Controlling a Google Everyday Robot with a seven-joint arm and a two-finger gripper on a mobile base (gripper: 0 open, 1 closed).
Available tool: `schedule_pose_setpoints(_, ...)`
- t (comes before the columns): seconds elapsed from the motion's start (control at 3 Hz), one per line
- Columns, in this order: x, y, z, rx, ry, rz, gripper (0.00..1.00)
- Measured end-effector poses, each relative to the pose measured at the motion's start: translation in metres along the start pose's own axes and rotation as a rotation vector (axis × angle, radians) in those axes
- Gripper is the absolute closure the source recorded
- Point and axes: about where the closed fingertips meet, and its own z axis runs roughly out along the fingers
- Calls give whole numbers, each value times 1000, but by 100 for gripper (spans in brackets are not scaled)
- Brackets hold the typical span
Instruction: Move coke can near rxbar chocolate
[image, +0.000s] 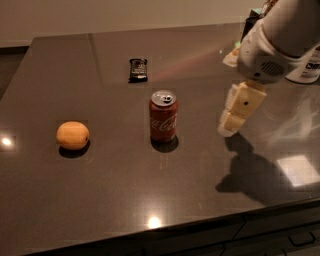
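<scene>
The coke can (163, 117), red with white script and a silver top, stands upright near the middle of the dark table (100, 190). The rxbar chocolate (138, 69), a small black wrapped bar, lies flat behind the can, a little to its left. My gripper (231, 123) hangs from the white arm at the right, above the table and to the right of the can, apart from it. It holds nothing that I can see.
A round orange fruit (73, 135) sits on the table to the left of the can. Dark and white containers (305, 67) stand at the back right corner. The table's front edge runs along the bottom, with drawers below.
</scene>
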Motion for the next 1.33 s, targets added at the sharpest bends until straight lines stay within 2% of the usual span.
schedule_pose_setpoints(0.33,-42,-7,36,-38,-68,-34,0)
schedule_pose_setpoints(0.67,-65,-7,60,-87,-97,-47,0)
schedule_pose_setpoints(1.33,-93,3,88,-169,-139,-68,0)
